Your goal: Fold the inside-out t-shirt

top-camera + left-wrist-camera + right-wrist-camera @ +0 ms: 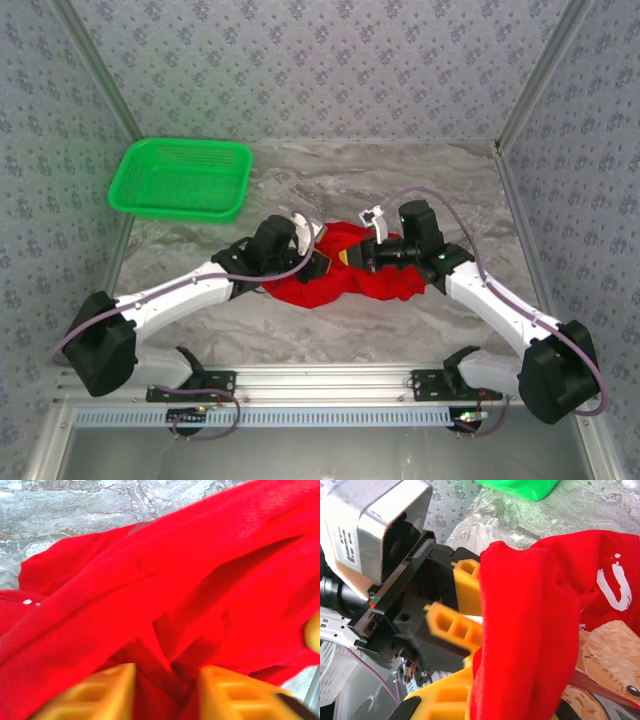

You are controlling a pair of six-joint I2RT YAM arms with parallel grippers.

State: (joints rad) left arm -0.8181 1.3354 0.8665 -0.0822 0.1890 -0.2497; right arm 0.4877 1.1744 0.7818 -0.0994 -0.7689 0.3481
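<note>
1. The left gripper (167, 697) was closing on a gathered fold of the bright red, soft cloth short-sleeved t-shirt (345, 280). Its ribbed yellow plastic fingers (102, 695) sat either side of the bunch, and the creases ran in toward the gap, which I read as a pinch not yet made.
2. The right gripper (370, 250) met the shirt from the opposite side. A thick band of cloth lay draped over its yellow finger (445, 700) and covered the gap, with the gripper clamped on the cloth.
3. I judged the two grippers were so close together because they were working one bunch between them, probably to open it out or turn it through before any fold.
4. The shirt lay crumpled in a heap at the middle of the table, nearer the near edge than the far one. It was not flat, so folding proper had not begun.
5. The cloth looked thin, matt and limp, dropping into deep soft folds. The right wrist view showed part of the multicoloured print (605, 660) with white lettering (612, 582) beside plain red.
6. The grey-veined marble-patterned table (400, 180) looked smooth and hard.
7. A green perforated plastic basket (180, 178) sat at the far left corner, well apart from the shirt.
</note>
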